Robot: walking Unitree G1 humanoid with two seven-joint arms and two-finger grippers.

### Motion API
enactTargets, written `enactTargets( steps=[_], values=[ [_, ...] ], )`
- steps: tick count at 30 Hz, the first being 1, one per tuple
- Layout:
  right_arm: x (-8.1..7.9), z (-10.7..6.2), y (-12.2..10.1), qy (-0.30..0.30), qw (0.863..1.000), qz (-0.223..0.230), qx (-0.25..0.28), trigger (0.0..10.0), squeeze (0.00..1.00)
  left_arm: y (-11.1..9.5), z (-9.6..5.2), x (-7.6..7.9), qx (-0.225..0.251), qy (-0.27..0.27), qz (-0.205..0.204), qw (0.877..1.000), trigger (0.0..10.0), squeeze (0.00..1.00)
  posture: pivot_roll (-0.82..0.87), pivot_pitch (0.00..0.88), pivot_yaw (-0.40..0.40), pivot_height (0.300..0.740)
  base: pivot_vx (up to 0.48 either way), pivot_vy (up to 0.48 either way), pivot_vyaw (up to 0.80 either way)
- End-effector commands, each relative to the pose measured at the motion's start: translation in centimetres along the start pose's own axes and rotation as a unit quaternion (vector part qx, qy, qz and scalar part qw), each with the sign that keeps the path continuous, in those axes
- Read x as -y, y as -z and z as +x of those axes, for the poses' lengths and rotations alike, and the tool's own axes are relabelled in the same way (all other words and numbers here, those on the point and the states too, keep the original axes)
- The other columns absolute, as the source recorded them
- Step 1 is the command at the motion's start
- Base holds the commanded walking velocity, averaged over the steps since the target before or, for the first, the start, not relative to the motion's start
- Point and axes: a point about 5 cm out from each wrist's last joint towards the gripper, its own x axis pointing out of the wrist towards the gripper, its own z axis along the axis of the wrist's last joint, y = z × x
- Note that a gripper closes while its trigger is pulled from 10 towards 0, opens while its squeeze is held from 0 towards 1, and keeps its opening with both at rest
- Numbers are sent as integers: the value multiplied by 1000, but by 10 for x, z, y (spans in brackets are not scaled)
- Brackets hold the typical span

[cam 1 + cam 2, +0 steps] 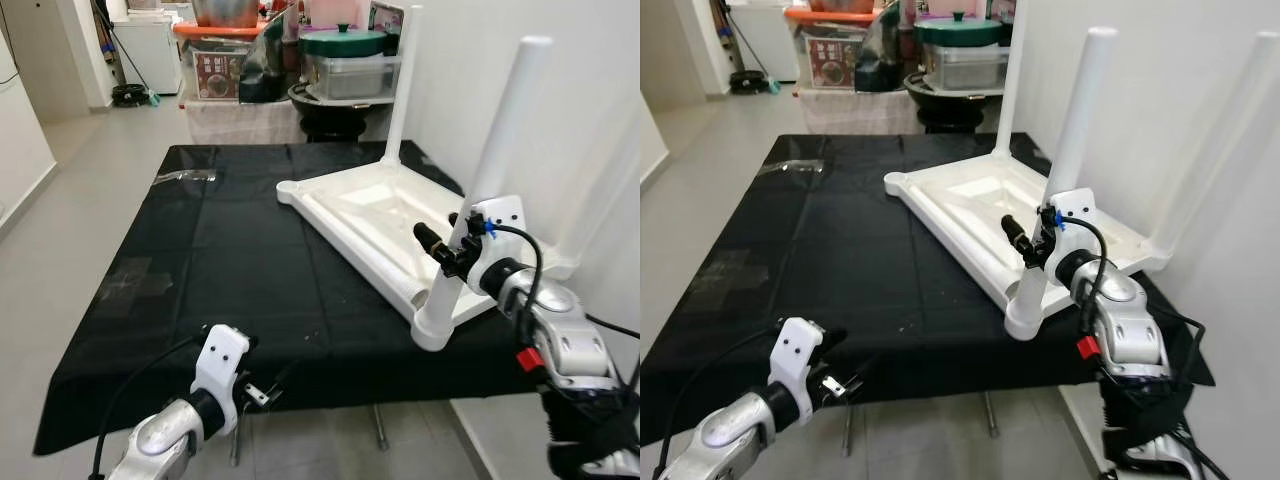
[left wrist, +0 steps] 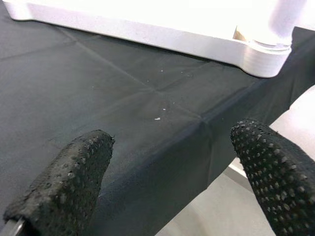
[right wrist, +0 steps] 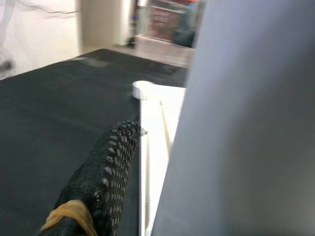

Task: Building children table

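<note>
Item: white children's table top (image 1: 370, 215), lying upside down on the black-covered surface (image 1: 220, 260), toward the wall-side edge of that surface. Three legs stand upright in its corner sockets; the fourth socket (image 1: 287, 189), on the corner farthest from the wall and away from me, looks empty.

Right gripper (image 1: 452, 238): I have it at the near leg (image 1: 490, 180), around the middle of the shaft, well above the table top's near corner. One black finger (image 3: 106, 172) lies along the leg; the other is hidden behind the shaft, so I cannot tell whether the jaws are clamped on it or merely around it.

Left gripper (image 2: 172, 167): I hold it off the near edge of the surface, well apart from the table top, jaws spread wide and empty, pointing toward that same near corner.

Risks, as I judge them: the near corner sits close to the surface's edge, so a sideways push on the leg could slide the table top off. Turning the leg with nothing steadying the top may spin the whole piece instead of seating the leg. The cloth may bunch and drag with it.
</note>
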Motion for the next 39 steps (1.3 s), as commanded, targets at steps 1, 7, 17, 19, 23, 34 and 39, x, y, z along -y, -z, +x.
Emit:
enactTargets(
  steps=[1,7,17,19,23,34,39],
  values=[
    [-9,-1,7,-104,994,-16,-4,10000,0,0,-2,-3,-4,-2,7,1000,10000,0,64,0,-62,740,0,0,0],
    [-22,-6,11,-238,971,-13,-22,10000,0,-1,0,-5,-2,-1,11,1000,10000,0,68,0,-60,740,0,0,0],
    [12,21,38,18,993,-6,-121,0,0,-2,-2,-4,-2,-4,15,1000,10000,0,71,0,-61,740,0,0,0],
    [28,18,45,144,979,30,-139,0,0,-1,-2,-4,-3,-3,14,1000,10000,0,67,0,-60,740,0,0,0],
    [46,-8,67,380,904,109,-163,0,0,-1,-1,-2,-3,0,12,1000,10000,0,67,0,-58,740,0,0,0],
    [-68,2,58,301,930,109,-181,10000,0,0,2,0,-5,5,13,1000,10000,0,51,0,-49,740,0,0,0],
    [-42,14,45,318,936,95,-118,10000,1000,0,3,-1,-4,3,14,1000,10000,0,53,0,-56,740,0,0,0]
  ],
)
